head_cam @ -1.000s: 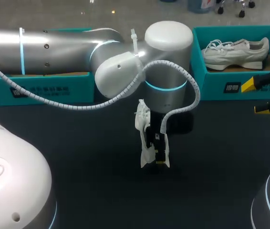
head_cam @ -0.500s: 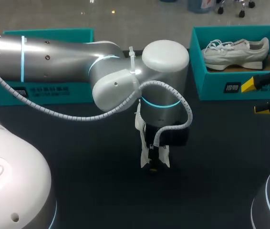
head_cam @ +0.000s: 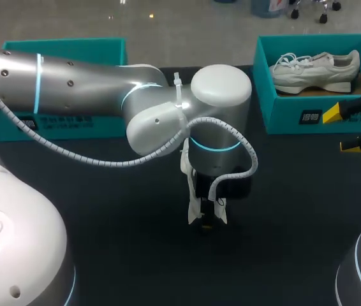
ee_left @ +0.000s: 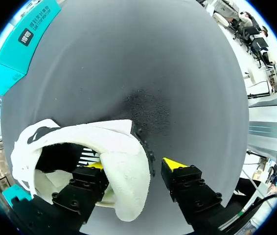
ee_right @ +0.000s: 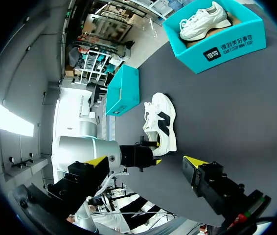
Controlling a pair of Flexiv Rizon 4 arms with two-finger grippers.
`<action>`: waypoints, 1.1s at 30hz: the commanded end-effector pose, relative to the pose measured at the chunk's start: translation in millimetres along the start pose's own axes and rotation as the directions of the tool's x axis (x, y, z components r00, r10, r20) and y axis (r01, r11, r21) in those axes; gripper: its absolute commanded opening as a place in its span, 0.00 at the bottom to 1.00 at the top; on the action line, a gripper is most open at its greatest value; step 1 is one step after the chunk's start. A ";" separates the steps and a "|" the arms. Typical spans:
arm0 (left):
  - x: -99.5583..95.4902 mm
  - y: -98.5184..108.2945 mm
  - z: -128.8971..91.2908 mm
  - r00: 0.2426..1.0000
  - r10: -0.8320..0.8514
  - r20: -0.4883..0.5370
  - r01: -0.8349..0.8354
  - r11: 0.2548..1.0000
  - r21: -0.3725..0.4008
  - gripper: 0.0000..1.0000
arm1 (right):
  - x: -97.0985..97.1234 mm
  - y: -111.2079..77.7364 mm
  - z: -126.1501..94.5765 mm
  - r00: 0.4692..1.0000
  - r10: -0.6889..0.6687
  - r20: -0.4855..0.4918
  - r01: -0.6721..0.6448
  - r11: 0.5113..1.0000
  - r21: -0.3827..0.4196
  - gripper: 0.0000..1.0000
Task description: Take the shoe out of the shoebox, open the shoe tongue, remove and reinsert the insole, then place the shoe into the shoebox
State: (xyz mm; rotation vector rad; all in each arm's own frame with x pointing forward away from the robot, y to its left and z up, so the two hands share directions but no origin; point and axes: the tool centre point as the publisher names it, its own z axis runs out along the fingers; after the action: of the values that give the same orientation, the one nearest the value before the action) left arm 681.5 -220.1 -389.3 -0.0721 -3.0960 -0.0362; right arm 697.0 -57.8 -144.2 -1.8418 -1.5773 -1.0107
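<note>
Dark desk [head_cam: 117,242] from the head view: the left arm [head_cam: 78,83] hides most of the white shoe [head_cam: 193,207] mid-desk, and another shoe [head_cam: 314,70] sits in the teal shoebox [head_cam: 282,118]. Left wrist view: left hand [ee_left: 133,169] is open, one finger inside the collar, the other seemingly just clear of the heel. Right wrist view: right hand [ee_right: 146,161] is spread wide and empty, with the white shoe ahead.

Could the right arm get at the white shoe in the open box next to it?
Probably yes. The right gripper is open and empty right beside the box, the box has no lid on, and nothing covers the shoe inside.
</note>
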 end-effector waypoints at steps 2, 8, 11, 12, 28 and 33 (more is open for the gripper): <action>0.3 -2.7 6.5 1.000 -0.014 0.001 0.014 1.000 0.000 0.49 | -0.2 -0.4 0.6 1.000 0.001 0.003 -0.001 1.000 -0.001 1.00; 1.3 -2.1 8.7 1.000 -0.024 -0.018 0.024 1.000 0.001 0.07 | -0.2 -0.4 0.6 1.000 0.001 0.003 -0.001 1.000 -0.001 1.00; 4.5 -0.7 6.0 0.999 -0.017 -0.039 0.018 1.000 0.016 0.00 | -0.2 -0.4 0.6 1.000 0.001 0.003 -0.001 1.000 -0.001 1.00; 5.4 -0.2 5.0 0.999 -0.017 -0.042 0.018 1.000 0.017 0.00 | -0.2 -0.4 0.6 1.000 0.001 0.003 -0.001 1.000 -0.001 1.00; 4.9 9.2 -97.4 0.981 -0.141 -0.137 0.142 0.990 0.002 0.00 | -0.2 -0.4 0.6 1.000 0.001 0.003 -0.001 1.000 -0.001 1.00; 2.2 10.2 -132.7 0.989 -0.114 -0.097 0.114 0.994 -0.004 0.00 | -0.2 -0.4 0.6 1.000 0.001 0.003 -0.001 1.000 -0.001 1.00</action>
State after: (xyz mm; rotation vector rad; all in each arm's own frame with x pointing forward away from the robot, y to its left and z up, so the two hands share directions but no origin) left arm 684.6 -217.8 -299.3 0.1067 -2.9706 -0.0360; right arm 697.0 -57.8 -144.1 -1.8420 -1.5772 -1.0108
